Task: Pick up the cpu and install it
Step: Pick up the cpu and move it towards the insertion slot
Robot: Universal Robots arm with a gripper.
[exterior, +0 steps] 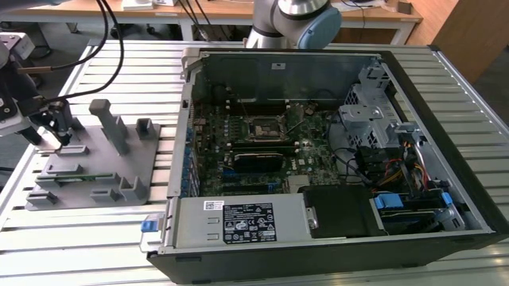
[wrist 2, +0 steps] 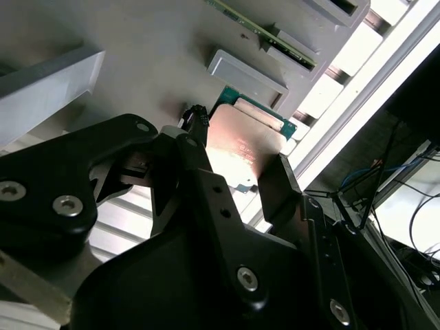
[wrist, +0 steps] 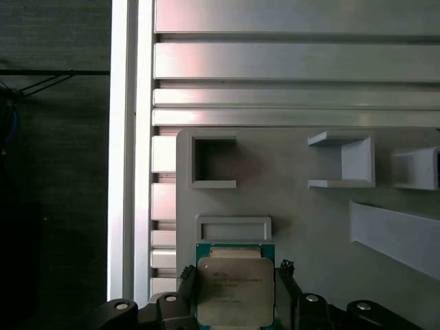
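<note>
One cpu (wrist: pixel 235 295) is held in the gripper above grey fixture plate (wrist: pixel 309 227), slatted worktop (wrist: pixel 275 62) beneath. Tool (wrist: pixel 235 270) low over it, fingers (wrist: pixel 187 276) gripping two sides of the cpu.

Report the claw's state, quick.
Claw: set astride the cpu above the grey fixture plate; clamped.
</note>
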